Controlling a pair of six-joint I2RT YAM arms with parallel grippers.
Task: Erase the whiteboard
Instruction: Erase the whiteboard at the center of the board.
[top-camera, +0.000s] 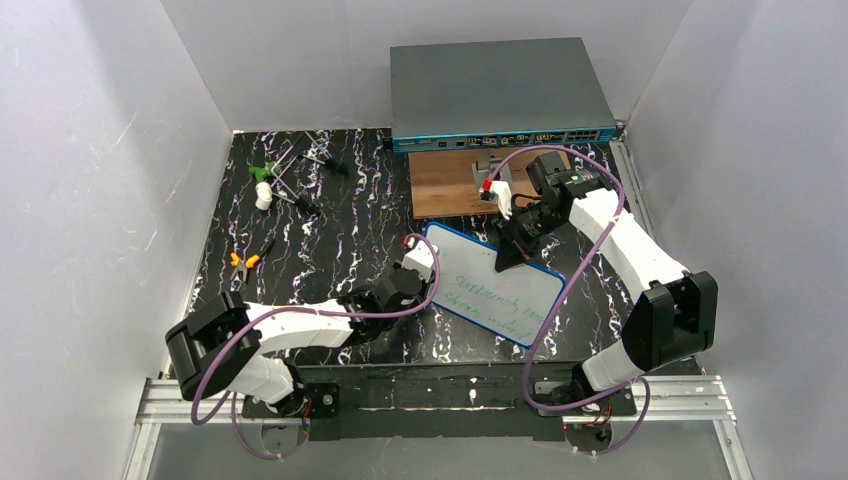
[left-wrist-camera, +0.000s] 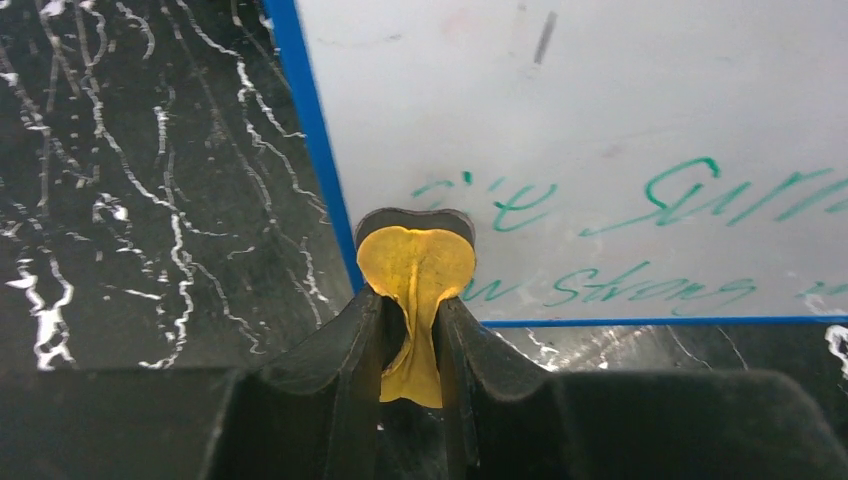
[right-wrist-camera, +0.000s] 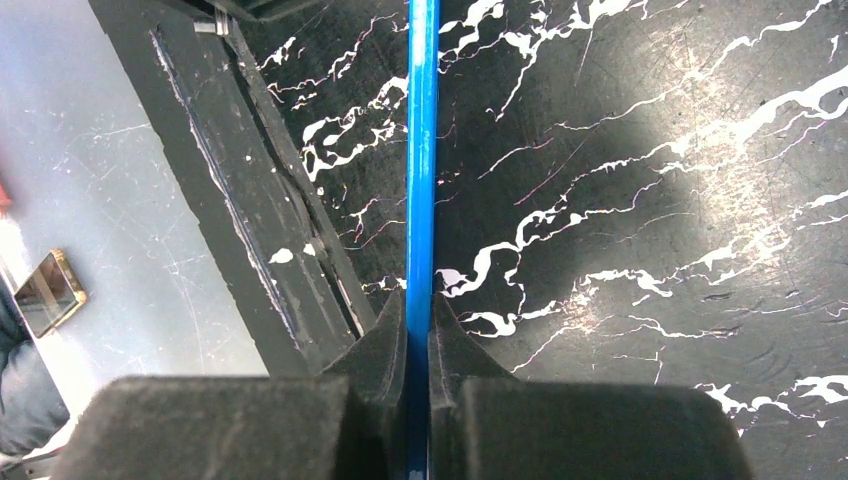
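Top external: the whiteboard (top-camera: 495, 292) lies askew at the middle of the black marbled table (top-camera: 330, 235), between the two arms; green handwriting runs across its face
Right gripper (top-camera: 507, 256): jaws clamped tight on the board's far blue rim; its wrist view shows that rim edge-on between the fingers
Left gripper (left-wrist-camera: 412, 305): fingers pinched together on a crumpled yellow pad (left-wrist-camera: 416, 262), held over a corner of the board, just beside the green lines
Background: a large grey box (top-camera: 498, 92) at the far wall; a wooden board (top-camera: 445, 185) in front of it
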